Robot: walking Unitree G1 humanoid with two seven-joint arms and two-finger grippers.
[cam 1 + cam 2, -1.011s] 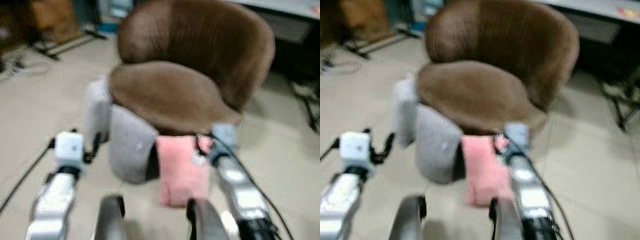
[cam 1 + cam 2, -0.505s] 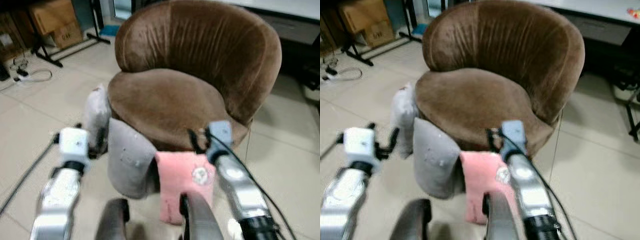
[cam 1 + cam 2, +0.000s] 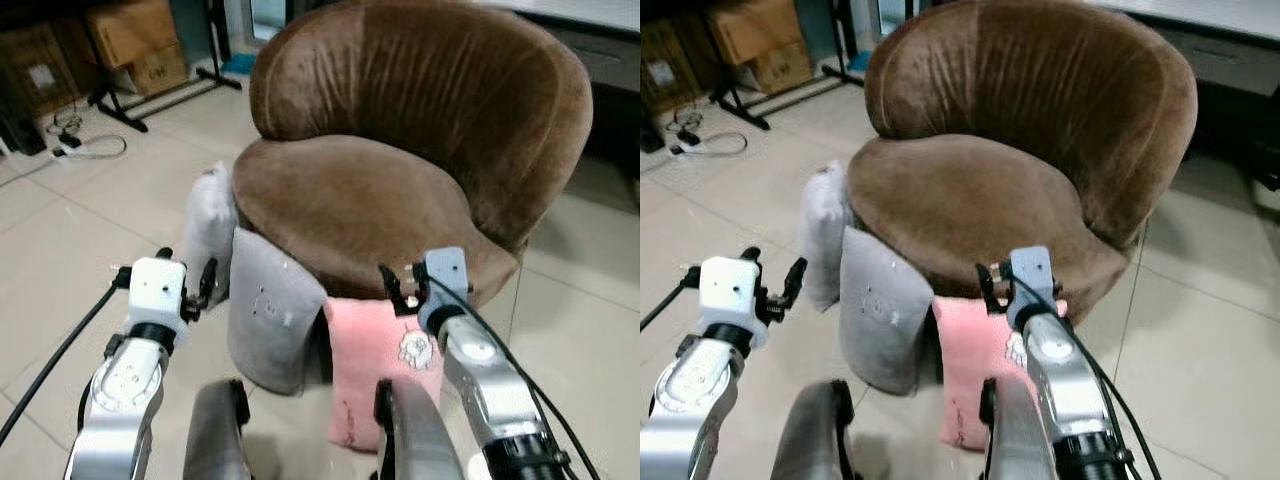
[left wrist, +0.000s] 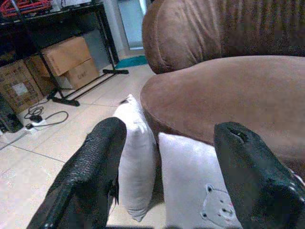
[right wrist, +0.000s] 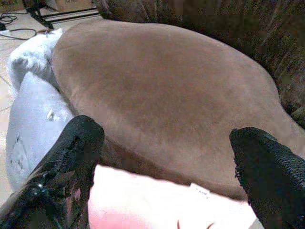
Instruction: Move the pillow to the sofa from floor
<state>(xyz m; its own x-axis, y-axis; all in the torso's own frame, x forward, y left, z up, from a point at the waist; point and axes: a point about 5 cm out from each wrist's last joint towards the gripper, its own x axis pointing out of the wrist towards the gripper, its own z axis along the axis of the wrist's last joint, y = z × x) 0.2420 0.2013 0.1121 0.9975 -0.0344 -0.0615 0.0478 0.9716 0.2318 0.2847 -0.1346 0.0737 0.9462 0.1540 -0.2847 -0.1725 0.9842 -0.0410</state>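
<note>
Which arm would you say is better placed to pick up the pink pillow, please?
The right, I think. The right hand hangs open just above the pink pillow, which leans against the brown sofa. The left hand points at the grey pillow instead.

Light: I see even indoor light from overhead, bright on the floor tiles [image 3: 60, 240].
Shadow: dark under the sofa [image 3: 420, 130] rim and in the room's corner at 11 o'clock.
Sharpness: head views are fairly crisp now.
Blur: in the right wrist view the pink pillow [image 5: 167, 202] is washed out and soft.
Close parts: black fingers [image 4: 90, 176] look soft-edged.
</note>
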